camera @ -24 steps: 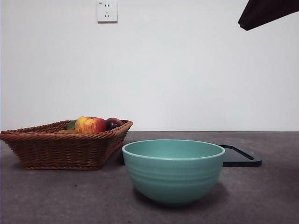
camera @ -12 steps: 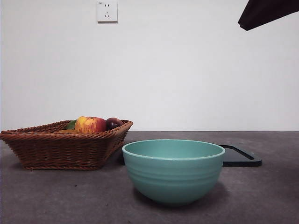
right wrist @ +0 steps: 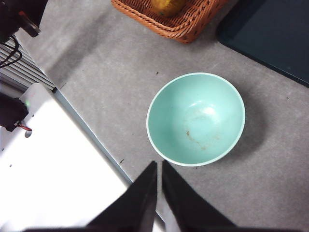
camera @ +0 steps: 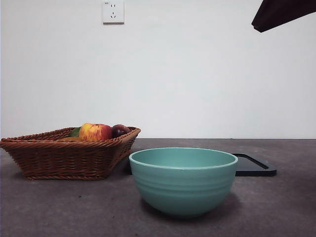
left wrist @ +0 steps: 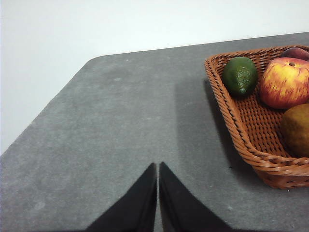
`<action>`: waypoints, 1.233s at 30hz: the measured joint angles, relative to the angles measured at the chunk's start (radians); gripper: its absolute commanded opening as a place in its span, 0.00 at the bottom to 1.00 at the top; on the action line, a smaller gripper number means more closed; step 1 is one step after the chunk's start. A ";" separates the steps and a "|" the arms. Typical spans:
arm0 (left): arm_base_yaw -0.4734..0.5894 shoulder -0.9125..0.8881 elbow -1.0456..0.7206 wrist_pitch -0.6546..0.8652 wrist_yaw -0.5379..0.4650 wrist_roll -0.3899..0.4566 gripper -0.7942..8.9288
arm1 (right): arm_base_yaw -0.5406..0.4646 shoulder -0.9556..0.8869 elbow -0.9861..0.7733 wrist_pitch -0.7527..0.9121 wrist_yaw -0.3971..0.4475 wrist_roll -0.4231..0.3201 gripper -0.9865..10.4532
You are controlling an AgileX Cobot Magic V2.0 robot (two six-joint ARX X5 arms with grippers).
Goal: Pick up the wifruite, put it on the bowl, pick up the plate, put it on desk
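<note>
The wifruite (left wrist: 295, 129), a dull golden-brown oval fruit, lies in the brown wicker basket (left wrist: 241, 126) beside a red-yellow apple (left wrist: 286, 82). It also shows at the edge of the right wrist view, the wifruite (right wrist: 167, 5). The teal-green bowl (camera: 183, 180) stands empty on the desk (camera: 276, 207), in front of the basket (camera: 64, 158). My left gripper (left wrist: 158, 165) is shut and holds nothing, over bare desk beside the basket. My right gripper (right wrist: 159, 163) is shut and holds nothing, high up, to the right of the bowl (right wrist: 195, 118). The plate is in view behind the bowl.
A green fruit (left wrist: 240, 75) and a dark purple fruit (camera: 119, 130) also lie in the basket. The plate, a flat black tray (camera: 254, 165), lies behind the bowl. A black arm tip (camera: 281, 14) shows at the top corner. The table's edge (right wrist: 91, 137) runs near the bowl.
</note>
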 measured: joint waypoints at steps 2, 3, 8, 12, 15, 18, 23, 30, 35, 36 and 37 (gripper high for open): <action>0.000 0.000 0.000 0.000 0.000 0.000 0.09 | 0.000 0.000 0.000 0.000 0.000 0.000 0.09; 0.000 0.000 0.000 0.000 0.000 0.000 0.09 | 0.000 0.000 0.000 0.000 0.000 0.000 0.09; 0.000 0.000 0.000 0.000 0.000 0.000 0.09 | 0.001 -0.009 0.000 0.000 0.000 0.000 0.09; 0.000 0.000 0.000 0.000 0.000 0.000 0.09 | -0.013 -0.056 0.000 0.013 0.000 -0.014 0.09; 0.000 0.000 0.000 0.000 0.000 0.000 0.09 | -0.062 -0.093 0.000 0.056 0.027 -0.054 0.09; 0.000 0.000 0.000 0.000 0.000 0.000 0.09 | -0.156 -0.137 0.000 0.139 0.059 -0.091 0.09; 0.000 0.000 0.000 0.000 0.000 0.000 0.09 | -0.369 -0.229 0.000 0.203 0.089 -0.165 0.09; 0.000 0.000 0.000 0.000 0.000 0.000 0.09 | -0.565 -0.386 -0.125 0.355 0.128 -0.259 0.09; 0.000 0.000 0.000 0.000 0.000 0.000 0.09 | -0.586 -0.507 -0.343 0.574 0.128 -0.267 0.09; 0.000 0.000 0.000 0.000 0.000 0.000 0.09 | -0.586 -0.529 -0.382 0.608 0.129 -0.269 0.09; 0.000 0.000 0.000 0.000 0.000 0.000 0.09 | -0.586 -0.554 -0.428 0.648 0.129 -0.269 0.09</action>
